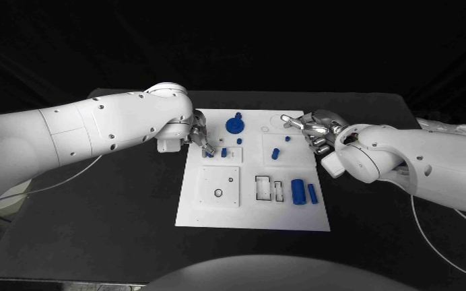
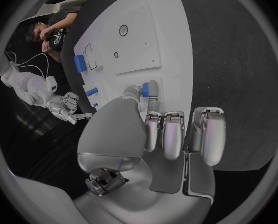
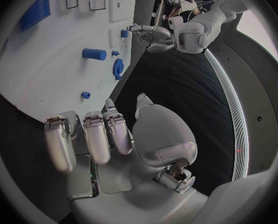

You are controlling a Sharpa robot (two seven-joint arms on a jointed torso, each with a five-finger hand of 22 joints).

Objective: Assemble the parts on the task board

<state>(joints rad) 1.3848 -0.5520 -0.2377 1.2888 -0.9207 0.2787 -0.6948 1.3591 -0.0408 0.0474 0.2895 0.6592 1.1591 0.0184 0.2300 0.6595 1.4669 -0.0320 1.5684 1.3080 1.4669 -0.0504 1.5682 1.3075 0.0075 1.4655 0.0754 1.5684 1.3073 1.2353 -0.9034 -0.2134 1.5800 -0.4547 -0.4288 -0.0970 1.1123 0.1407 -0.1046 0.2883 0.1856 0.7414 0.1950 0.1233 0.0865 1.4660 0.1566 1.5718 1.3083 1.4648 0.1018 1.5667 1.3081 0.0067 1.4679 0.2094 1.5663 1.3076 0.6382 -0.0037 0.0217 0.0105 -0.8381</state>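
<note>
My left hand (image 1: 199,136) pinches one small blue part (image 2: 145,89) at the task board's (image 1: 254,213) left edge. My right hand (image 1: 316,129) hovers open at its far right corner. On the board: one gear (image 1: 234,125), two blocks (image 1: 304,192), several pegs.

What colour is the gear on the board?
Blue; the gear shows best in the head view.

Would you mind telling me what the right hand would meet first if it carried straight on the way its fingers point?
Probably the task board itself: the right hand reaches over its far right edge. Depth is unclear.
</note>
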